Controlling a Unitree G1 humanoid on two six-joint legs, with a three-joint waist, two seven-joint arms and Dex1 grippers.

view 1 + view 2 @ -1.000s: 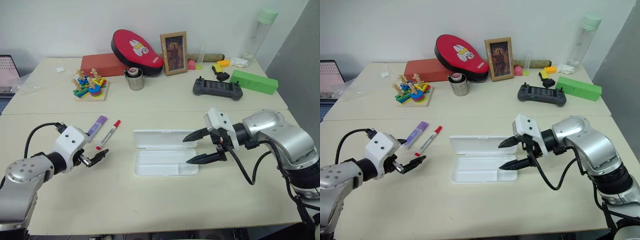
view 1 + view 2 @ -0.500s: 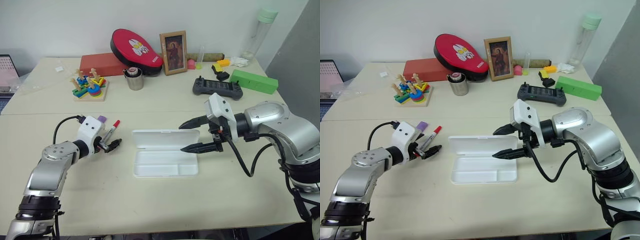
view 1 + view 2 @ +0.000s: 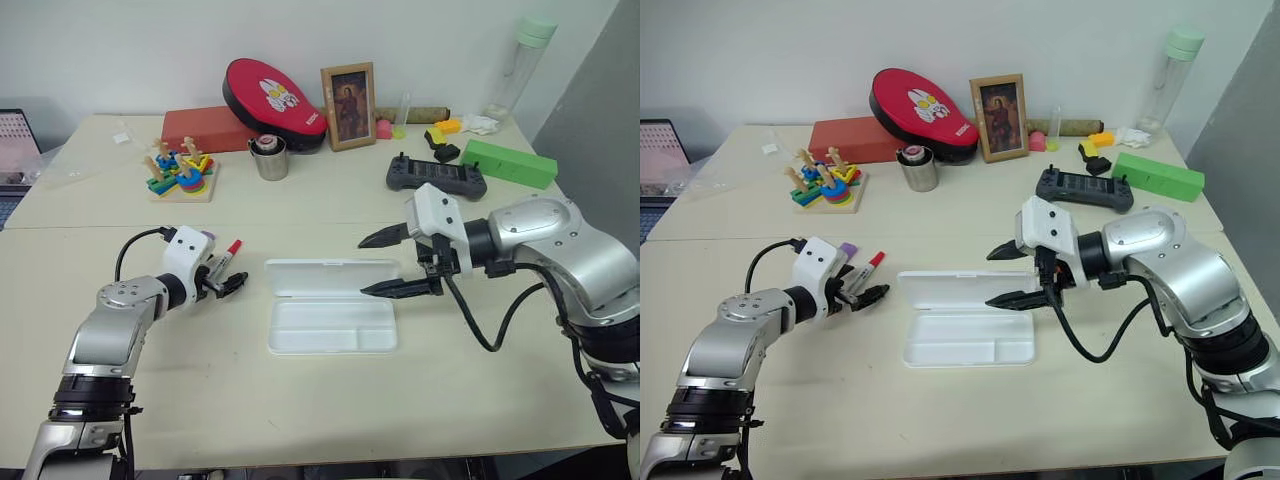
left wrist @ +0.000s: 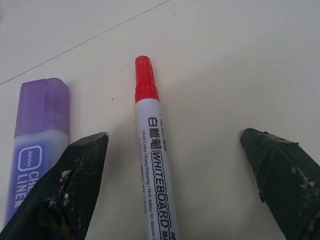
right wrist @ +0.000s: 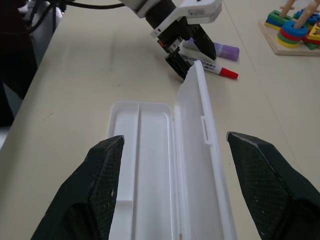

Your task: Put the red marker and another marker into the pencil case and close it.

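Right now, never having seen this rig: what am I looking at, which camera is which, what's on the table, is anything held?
It is a humanoid robot with two arms, each ending in a two-fingered black tool. The two wide pictures come from its head camera. The close-ups come from a camera on each wrist.

On the table lies the pencil case, open and with nothing in it. The left tool is open, its fingers either side of the red marker, not yet closed on it. The purple marker lies beside that. The right tool hovers open by the case. Nothing is held. Toys and clutter sit at the back.
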